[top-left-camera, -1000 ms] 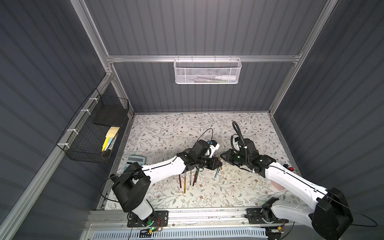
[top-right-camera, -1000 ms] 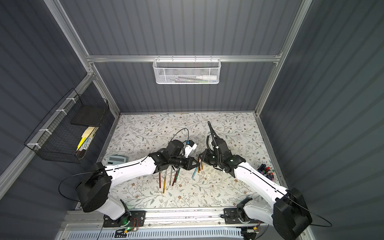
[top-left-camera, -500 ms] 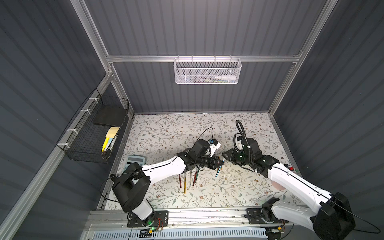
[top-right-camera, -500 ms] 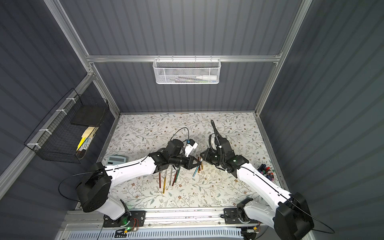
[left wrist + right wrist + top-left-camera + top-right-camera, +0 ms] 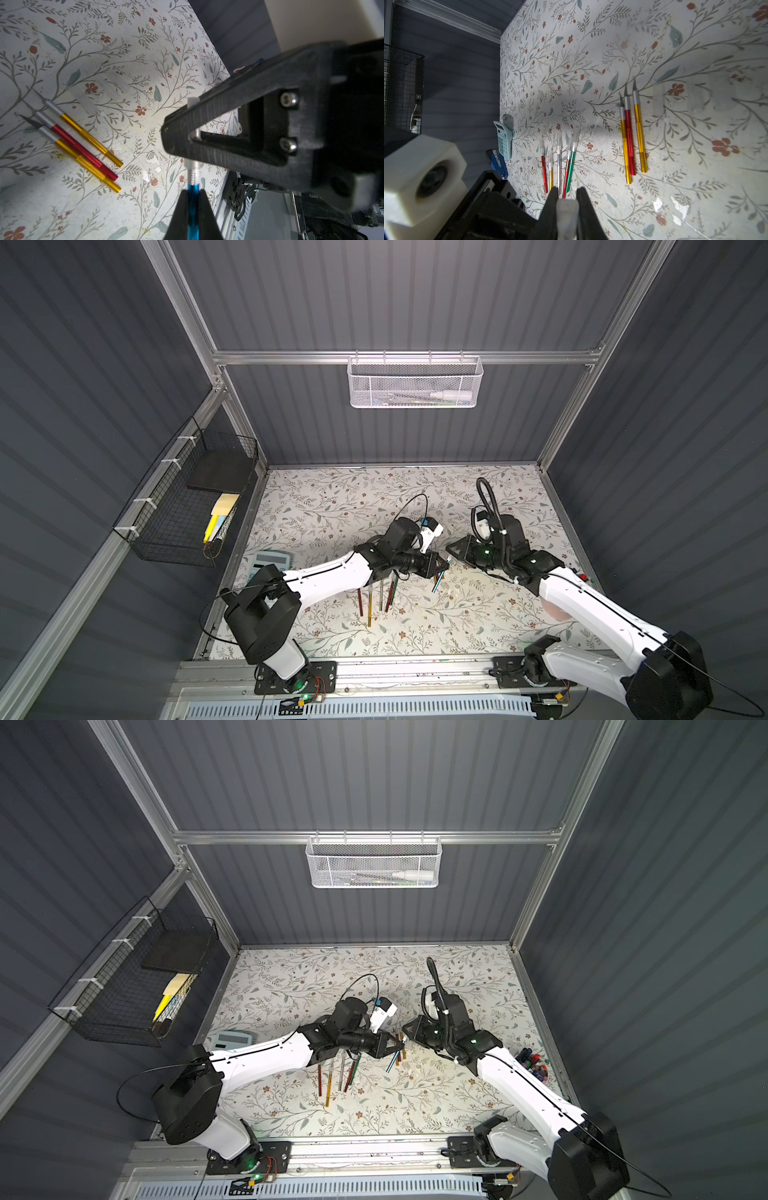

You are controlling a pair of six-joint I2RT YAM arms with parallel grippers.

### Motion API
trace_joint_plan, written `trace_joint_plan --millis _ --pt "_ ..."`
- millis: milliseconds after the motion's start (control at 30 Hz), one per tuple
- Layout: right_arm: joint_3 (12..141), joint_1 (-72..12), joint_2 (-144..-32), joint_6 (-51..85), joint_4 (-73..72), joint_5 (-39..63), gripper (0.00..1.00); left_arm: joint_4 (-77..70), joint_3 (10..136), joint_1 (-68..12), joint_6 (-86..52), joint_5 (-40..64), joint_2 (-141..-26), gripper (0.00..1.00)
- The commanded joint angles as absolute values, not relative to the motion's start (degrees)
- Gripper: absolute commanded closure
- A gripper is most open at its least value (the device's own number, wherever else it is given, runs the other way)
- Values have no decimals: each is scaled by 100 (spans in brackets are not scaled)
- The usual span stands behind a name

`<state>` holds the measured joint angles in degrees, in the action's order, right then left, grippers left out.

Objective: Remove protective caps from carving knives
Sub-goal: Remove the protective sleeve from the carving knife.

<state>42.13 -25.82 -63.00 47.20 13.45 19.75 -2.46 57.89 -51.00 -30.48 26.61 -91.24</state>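
Two grippers stood tip to tip in a top view, your left gripper (image 5: 438, 567) and right gripper (image 5: 454, 551), with the blue knife (image 5: 435, 585) slanted between them. In the left wrist view, the left one was closed tight on the blue handle, and the cap (image 5: 194, 164) pointed into the right one. In the right wrist view, that one pinched the clear cap (image 5: 566, 216); I think you should pull along the knife's length.

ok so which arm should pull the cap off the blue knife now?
Right. The right gripper is shut on the clear cap; the left gripper clamps the blue knife by its handle, so it should probably just brace.
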Motion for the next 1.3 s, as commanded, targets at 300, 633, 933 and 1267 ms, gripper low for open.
trace_joint_plan --millis 300,633,933,1267 --pt "4307 -2017 -6091 4402 1286 1090 92 942 5686 -5089 -2931 2791 -9193 99" --pt "4342 -1883 -6099 4369 1268 1106 92 973 5727 -5095 -2918 2795 -9220 99" --pt "4384 -1785 -6100 4413 1279 1039 92 993 5767 -5104 -2914 2811 -9272 99" --pt "4438 -1714 -6152 4509 1305 1002 92 1023 5730 -5142 -2903 2725 -9264 99"
